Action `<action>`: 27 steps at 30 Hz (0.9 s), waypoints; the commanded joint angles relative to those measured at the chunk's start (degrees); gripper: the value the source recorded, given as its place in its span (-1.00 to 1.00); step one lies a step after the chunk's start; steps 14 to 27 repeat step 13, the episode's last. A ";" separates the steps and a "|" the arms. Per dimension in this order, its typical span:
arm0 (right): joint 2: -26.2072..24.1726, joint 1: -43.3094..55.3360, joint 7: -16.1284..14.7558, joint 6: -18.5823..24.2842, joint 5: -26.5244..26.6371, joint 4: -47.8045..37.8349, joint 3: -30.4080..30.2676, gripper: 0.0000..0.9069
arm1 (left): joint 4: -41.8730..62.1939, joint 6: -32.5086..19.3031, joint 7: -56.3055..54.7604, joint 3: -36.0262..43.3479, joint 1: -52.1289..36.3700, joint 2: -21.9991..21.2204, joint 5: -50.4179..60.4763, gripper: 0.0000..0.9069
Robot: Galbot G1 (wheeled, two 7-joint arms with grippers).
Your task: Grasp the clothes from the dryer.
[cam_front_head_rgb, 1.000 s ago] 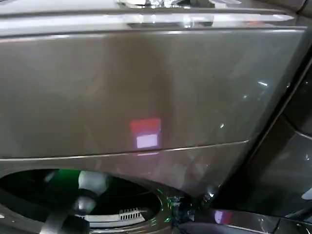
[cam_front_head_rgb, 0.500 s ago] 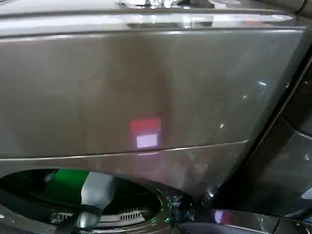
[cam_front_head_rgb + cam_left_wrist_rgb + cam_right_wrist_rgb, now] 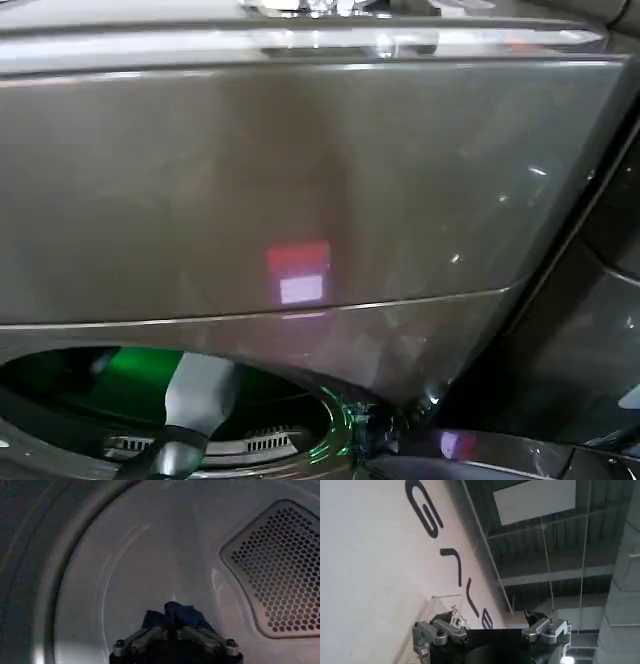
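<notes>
The dryer (image 3: 300, 180) fills the head view with its bronze-brown front, its round mouth (image 3: 90, 390) lit green at the lower left. My left arm (image 3: 200, 395) reaches into that mouth. Inside the steel drum (image 3: 140, 555), my left gripper (image 3: 173, 628) is shut on the clothes (image 3: 183, 614), a small navy-blue bundle bunched between the fingertips and held off the drum's back wall. My right gripper (image 3: 492, 617) is parked outside the machine, pointing up toward a white lettered wall (image 3: 380, 555), open with nothing between its fingers.
A perforated vent panel (image 3: 280, 570) sits in the drum's back wall beside the bundle. The mouth's grey rim (image 3: 330, 440) curves close round my left arm. A dark glossy panel (image 3: 600, 330) stands to the dryer's right.
My left arm has shifted a little right and down within the drum mouth over the last second. The dryer has not moved.
</notes>
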 commanded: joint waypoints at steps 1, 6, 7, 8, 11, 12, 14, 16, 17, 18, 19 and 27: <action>-0.28 0.15 -0.02 -0.88 -0.08 0.15 0.37 1.00 | 0.38 -0.05 -0.06 -0.12 -0.38 -0.14 -0.01 -1.00; -0.55 -0.08 -0.08 -1.19 -0.36 -0.21 1.07 1.00 | 0.41 0.03 -0.02 -0.17 -0.38 -0.18 -0.10 -1.00; -0.54 -0.08 -0.08 -1.21 -0.35 -0.20 1.09 1.00 | 0.40 0.06 -0.02 -0.18 -0.46 -0.18 -0.09 -1.00; -0.53 -0.09 -0.13 -1.30 -0.37 -0.17 1.16 1.00 | 0.36 0.06 -0.02 -0.18 -0.52 -0.17 -0.15 -1.00; -0.60 -0.19 -0.26 -1.43 -0.44 -0.24 1.38 1.00 | 0.46 0.06 -0.02 -0.30 -0.73 -0.10 -0.26 -1.00; -0.65 -0.20 -0.32 -1.44 -0.45 -0.25 1.49 1.00 | 0.41 0.12 -0.03 -0.29 -0.75 -0.07 -0.37 -1.00; -0.65 -0.20 -0.32 -1.44 -0.45 -0.24 1.49 1.00 | 0.36 0.12 -0.04 -0.27 -0.75 -0.08 -0.34 -1.00; -0.65 -0.20 -0.32 -1.44 -0.45 -0.24 1.49 1.00 | 0.36 0.12 -0.04 -0.27 -0.75 -0.08 -0.34 -1.00; -0.65 -0.20 -0.32 -1.44 -0.45 -0.24 1.49 1.00 | 0.36 0.12 -0.04 -0.27 -0.75 -0.08 -0.34 -1.00; -0.65 -0.20 -0.32 -1.44 -0.45 -0.24 1.49 1.00 | 0.36 0.12 -0.04 -0.27 -0.75 -0.08 -0.34 -1.00; -0.65 -0.20 -0.32 -1.44 -0.45 -0.24 1.49 1.00 | 0.36 0.12 -0.04 -0.27 -0.75 -0.08 -0.34 -1.00; -0.65 -0.20 -0.32 -1.44 -0.45 -0.24 1.49 1.00 | 0.36 0.12 -0.04 -0.27 -0.75 -0.08 -0.34 -1.00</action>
